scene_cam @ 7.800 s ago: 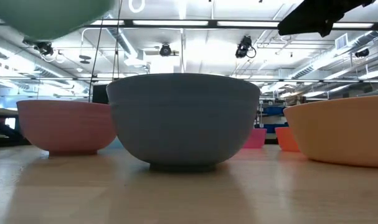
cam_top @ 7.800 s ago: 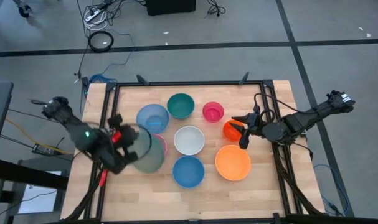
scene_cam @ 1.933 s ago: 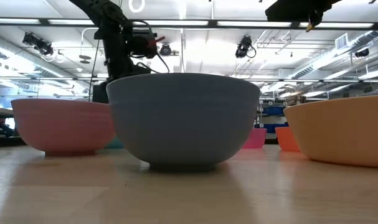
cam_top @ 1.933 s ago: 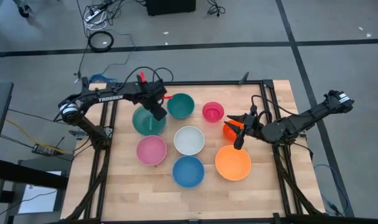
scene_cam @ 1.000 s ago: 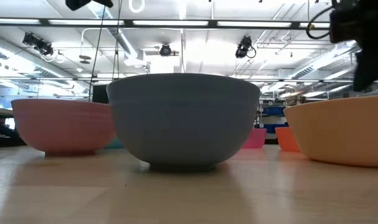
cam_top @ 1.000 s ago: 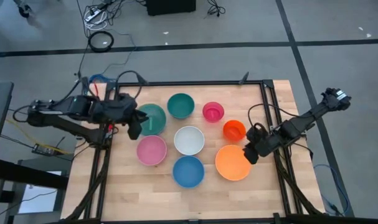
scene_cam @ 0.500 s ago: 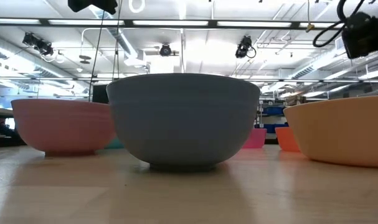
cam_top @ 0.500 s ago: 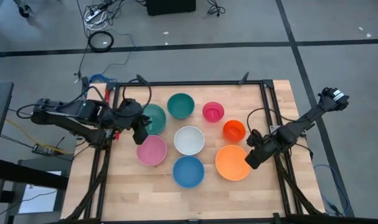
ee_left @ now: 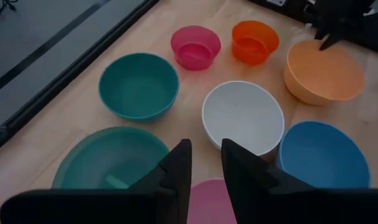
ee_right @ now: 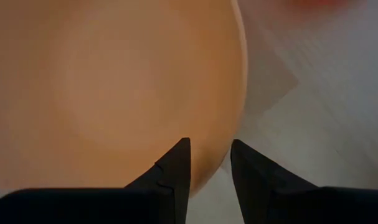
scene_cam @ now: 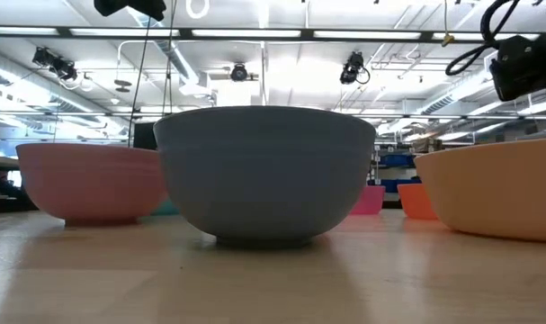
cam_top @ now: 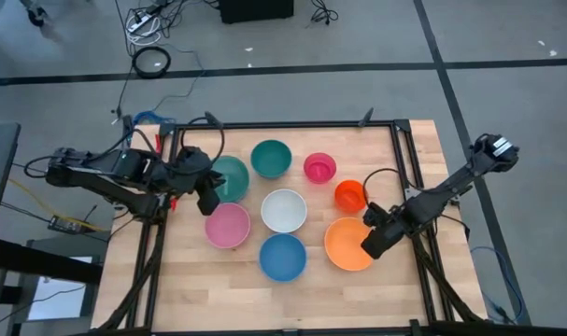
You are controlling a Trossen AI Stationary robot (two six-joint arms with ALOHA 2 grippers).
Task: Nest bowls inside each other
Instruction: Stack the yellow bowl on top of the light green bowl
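Several bowls stand upright on the wooden table: dark green (cam_top: pixel 231 175), teal (cam_top: pixel 271 158), magenta (cam_top: pixel 319 167), red-orange (cam_top: pixel 351 195), white (cam_top: pixel 284 210), pink (cam_top: pixel 227 225), blue (cam_top: pixel 283 257) and orange (cam_top: pixel 347 245). My right gripper (cam_top: pixel 370 246) points steeply down at the orange bowl's right rim, open, one finger over the inside and one outside (ee_right: pixel 209 142). My left gripper (cam_top: pixel 209 198) hovers open and holds nothing (ee_left: pixel 205 146), between the dark green bowl (ee_left: pixel 108 162) and the pink one. My right gripper comes from above with its fingers on either side of the orange bowl's right rim (ee_right: pixel 241 106), one inside and one outside. Whether either finger touches the rim, I cannot tell. The bowl stands on the table.
A black frame (cam_top: pixel 283 126) runs round the table's far and side edges. Bare wood lies along the near edge (cam_top: pixel 292 299) and at the far right corner (cam_top: pixel 404 154). In the low view the blue bowl (scene_cam: pixel 264 171) fills the middle.
My right gripper has sunk and gone toward the table's near edge, tipping more steeply down, from beside the red-orange bowl to the orange bowl's right rim. Its finger gap looks unchanged.
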